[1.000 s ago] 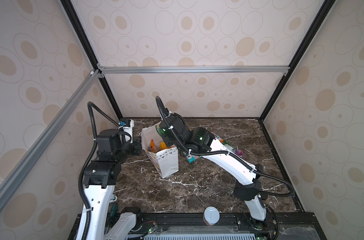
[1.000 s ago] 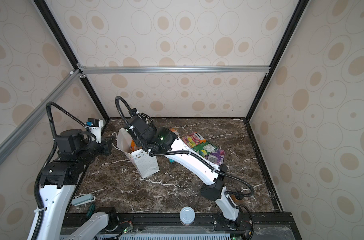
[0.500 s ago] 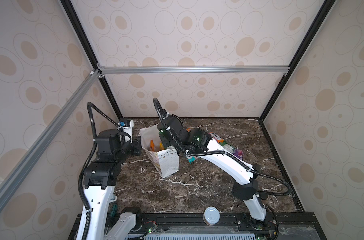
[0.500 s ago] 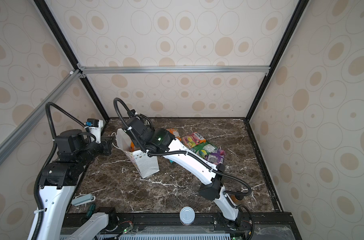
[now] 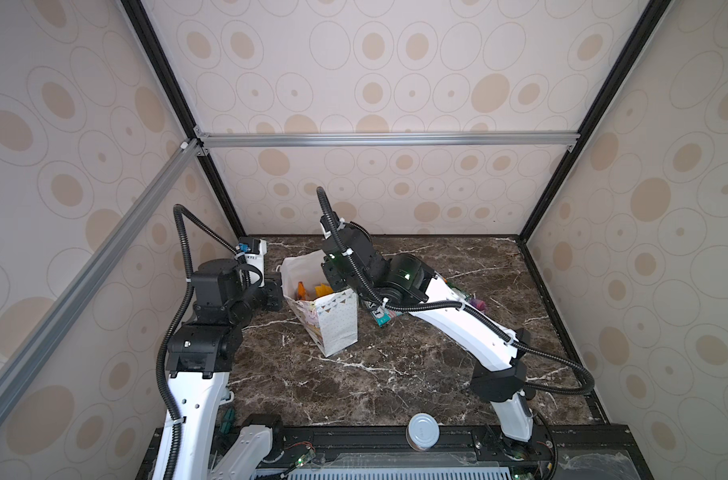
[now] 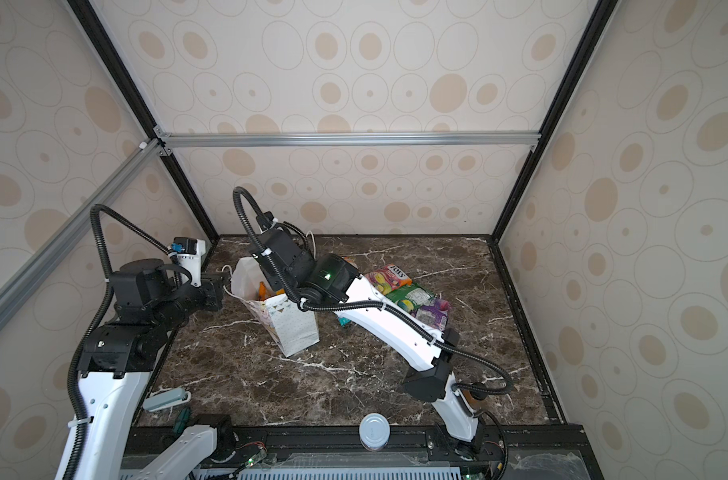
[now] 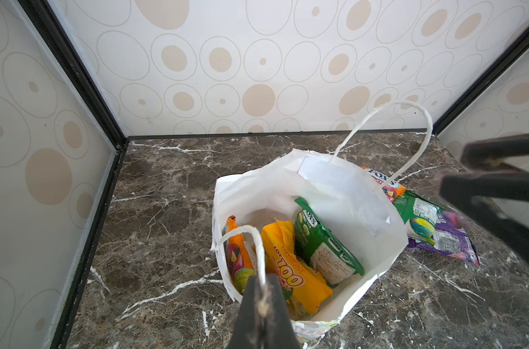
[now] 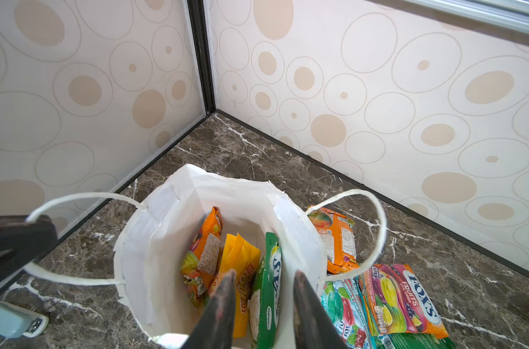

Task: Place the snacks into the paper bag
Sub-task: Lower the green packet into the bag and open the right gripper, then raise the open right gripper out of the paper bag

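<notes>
**Top views.** The paper bag (image 5: 333, 328) is standing upright on the bench (image 5: 374, 386) with its mouth open. The left pincer (image 5: 277, 287) is reaching to the bag's rim from the side. The right pincer (image 5: 335, 284) is hanging over the mouth, largely hidden by its own wrist. At this scale neither pincer's jaw state is readable. Unloaded snacks are lying on the bench just beside the bag, among them a pink packet (image 6: 389, 276) and a purple packet (image 6: 435, 313), which are separated by a green packet.

**Left wrist view.** The left pincer is pressed together on the near cord handle (image 7: 257, 241), pinching it. This grip is probably holding the mouth open and steadying the bag. Three packets are standing on edge inside: an orange packet (image 7: 239, 256), a yellow packet (image 7: 290, 272) and a green packet (image 7: 323, 244).

**Right wrist view.** The right pincer's jaws are standing spread over the mouth. The top edge of the green packet is sitting between them, apparently untouched, though contact is hard to rule out from this angle. The green packet therefore appears to be released.

- Any withdrawal is going to need clearance from the far cord handle (image 8: 378, 229), which is arching just beside the jaws.
- A second orange packet (image 8: 337, 238) and a teal packet (image 8: 341, 305) are waiting outside, against the bag wall.
</notes>
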`<action>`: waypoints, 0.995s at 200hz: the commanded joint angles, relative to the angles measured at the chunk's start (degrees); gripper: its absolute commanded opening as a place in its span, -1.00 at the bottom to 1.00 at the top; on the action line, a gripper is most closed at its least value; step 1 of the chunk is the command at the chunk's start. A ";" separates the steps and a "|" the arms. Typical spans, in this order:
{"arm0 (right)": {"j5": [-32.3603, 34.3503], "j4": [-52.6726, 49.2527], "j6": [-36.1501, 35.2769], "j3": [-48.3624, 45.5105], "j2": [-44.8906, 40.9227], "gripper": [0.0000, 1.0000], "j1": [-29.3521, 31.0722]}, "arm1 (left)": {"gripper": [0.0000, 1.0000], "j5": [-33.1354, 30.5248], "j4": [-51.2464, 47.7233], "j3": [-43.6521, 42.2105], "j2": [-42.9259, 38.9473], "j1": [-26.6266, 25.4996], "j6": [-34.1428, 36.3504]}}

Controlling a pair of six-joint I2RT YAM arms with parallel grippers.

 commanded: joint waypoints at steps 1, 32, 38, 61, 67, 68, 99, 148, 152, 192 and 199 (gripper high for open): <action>1.83 2.82 -0.44 -3.73 -5.91 -0.18 -0.06 | -1.00 -0.10 0.94 0.53 -1.12 -0.31 1.39; -5.70 1.03 4.86 -9.04 -9.06 -0.05 -5.06 | -1.00 -0.02 0.88 0.44 -1.23 -0.31 1.40; -7.69 2.14 4.91 -10.83 -9.90 -0.03 -5.74 | -1.00 -0.05 0.86 0.44 -1.32 -0.31 1.38; -17.49 7.53 4.96 -18.86 -12.20 0.05 -8.21 | -1.00 -0.16 0.80 0.51 -1.25 -0.33 1.38; -19.36 8.42 5.60 -19.98 -12.33 0.06 -8.78 | -1.00 -0.15 0.81 0.53 -1.16 -0.31 1.39; -19.63 8.55 5.76 -20.06 -12.37 0.06 -8.91 | -1.00 -0.17 0.81 0.53 -1.14 -0.31 1.39; -22.41 10.49 7.77 -22.97 -11.80 0.07 -11.32 | -1.00 -0.27 0.50 0.54 -1.38 -0.31 1.30; -26.41 12.81 8.74 -23.09 -10.05 -0.34 -13.73 | -1.00 -0.46 0.34 0.28 -1.61 -0.31 1.30; -26.43 12.95 8.65 -23.17 -10.05 -0.37 -13.73 | -1.00 -0.54 0.39 0.27 -1.57 -0.35 1.30; -24.00 10.18 7.08 -19.92 -7.86 -0.60 -14.14 | -1.00 -0.51 0.16 1.05 -1.25 -0.31 1.30; -23.75 10.01 6.82 -19.63 -7.61 -0.61 -14.15 | -1.00 -0.50 0.12 1.06 -1.24 -0.31 1.30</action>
